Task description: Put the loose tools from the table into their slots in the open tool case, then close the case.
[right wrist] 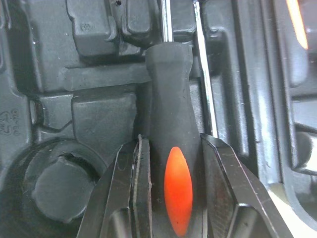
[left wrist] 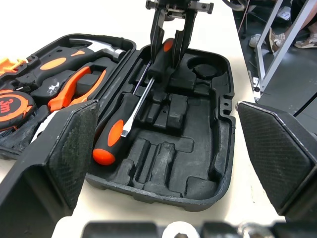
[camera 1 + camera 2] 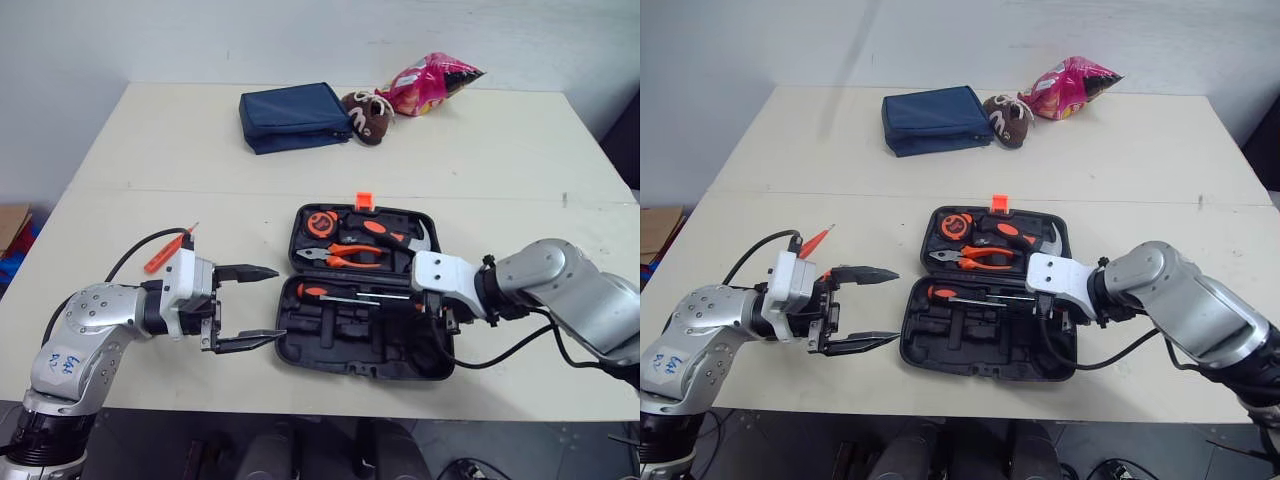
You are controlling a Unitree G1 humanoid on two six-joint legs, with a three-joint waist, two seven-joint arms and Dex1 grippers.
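Far left, loose orange tool [image 3: 165, 252] lies on surface [image 3: 150, 140] behind left jaws, not yet stowed. Left jaws spread wide, empty, just beside tool case [image 3: 400, 358]. Case open: tape measure [image 3: 321, 222], pliers [image 3: 350, 257], hammer [image 3: 390, 233] in far half, one screwdriver [image 2: 116, 134] in near half. Right jaws pinch second screwdriver [image 1: 171, 139] over its slot. Remaining: seat it, orange tool, lid. Case near front edge; open room behind.

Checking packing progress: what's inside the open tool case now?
In the tool case, far half: tape measure, pliers, hammer; near half: one screwdriver, plus a second screwdriver in the right gripper, covering its slot.
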